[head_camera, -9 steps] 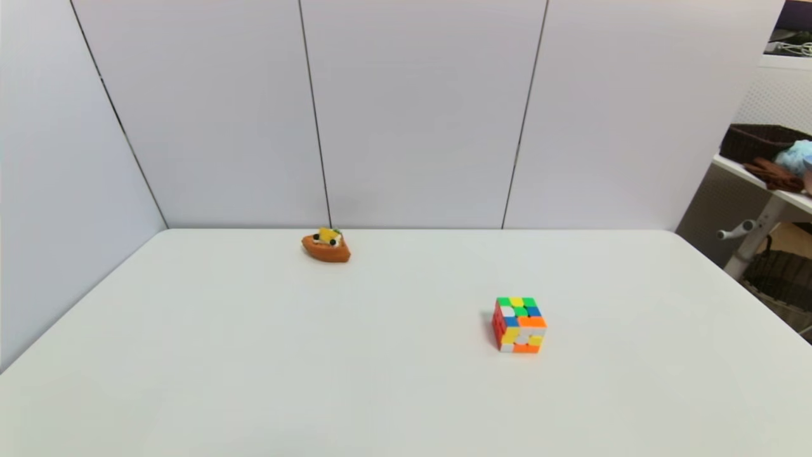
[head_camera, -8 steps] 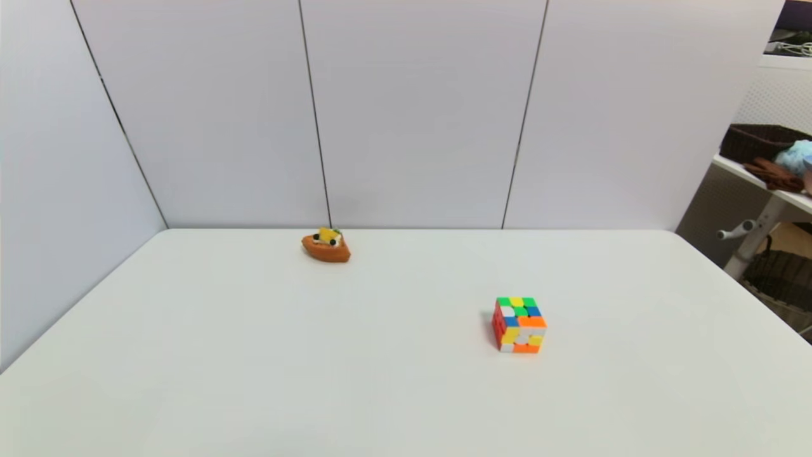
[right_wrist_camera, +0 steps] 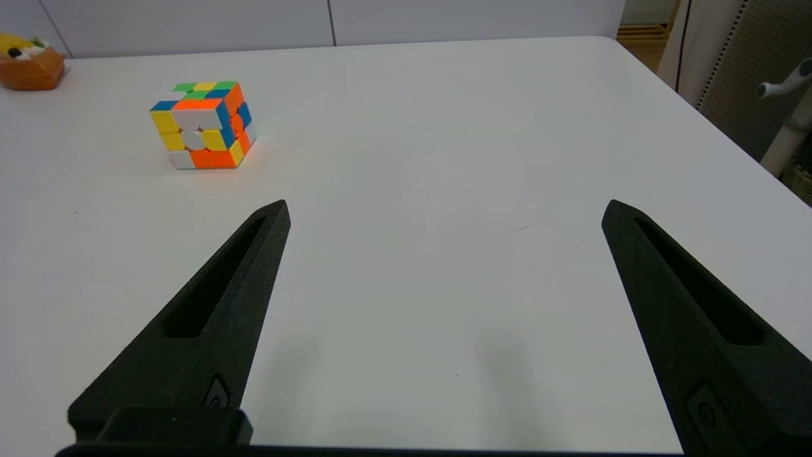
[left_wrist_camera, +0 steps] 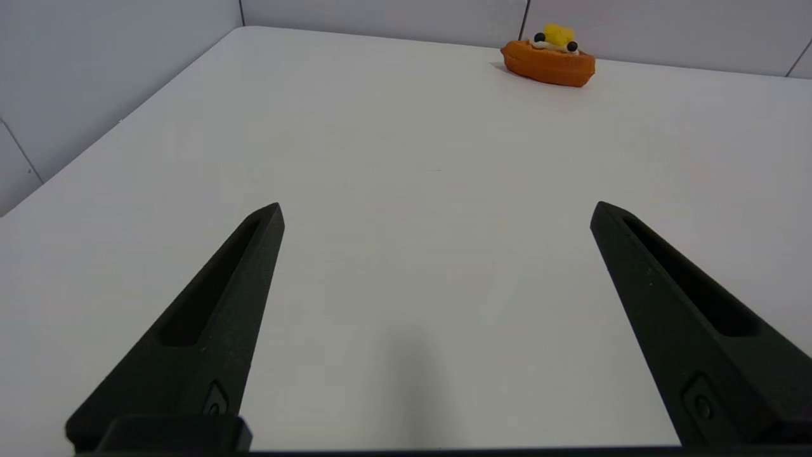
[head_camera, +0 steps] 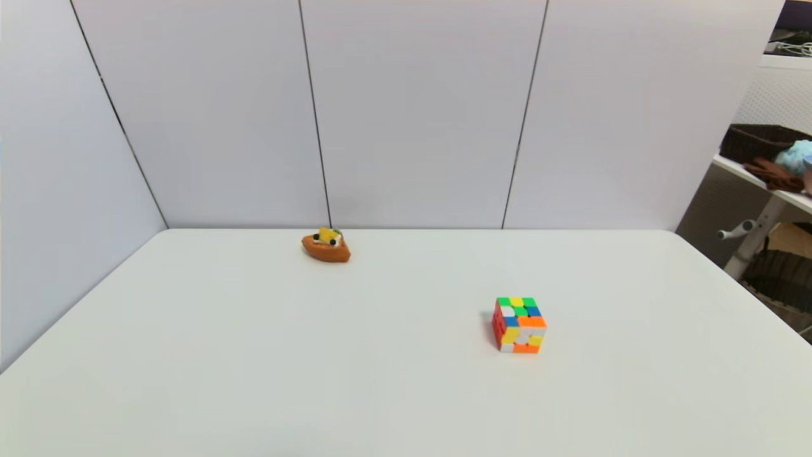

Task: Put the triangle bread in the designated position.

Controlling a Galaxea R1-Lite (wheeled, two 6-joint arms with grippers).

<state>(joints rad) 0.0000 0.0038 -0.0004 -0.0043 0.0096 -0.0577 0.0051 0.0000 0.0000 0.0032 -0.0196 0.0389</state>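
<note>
Bread (head_camera: 326,247) at the far edge of the white surface (head_camera: 355,381), left of centre, just before the grey wall panels (head_camera: 419,114); orange-brown wedge, topped with yellow fruit, white cream and black berries, flat on its base. Touched by nothing. Puzzle cube (head_camera: 519,325) nearer and to the right, well apart from the bread, standing square on the surface.

Left hand (left_wrist_camera: 436,212) low over the near left part of the surface, wide apart, holding nothing; bread far ahead of it, seen beyond the gap between the two black fingers (left_wrist_camera: 209,330). Right hand (right_wrist_camera: 445,211) low over the near right part of the surface, likewise spread wide and holding nothing; cube ahead and toward the left of it, bread farther still at the far left. Neither hand visible from the head camera.

Shelf (head_camera: 761,178) with a dark basket (head_camera: 755,141) beyond the right edge of the surface.
</note>
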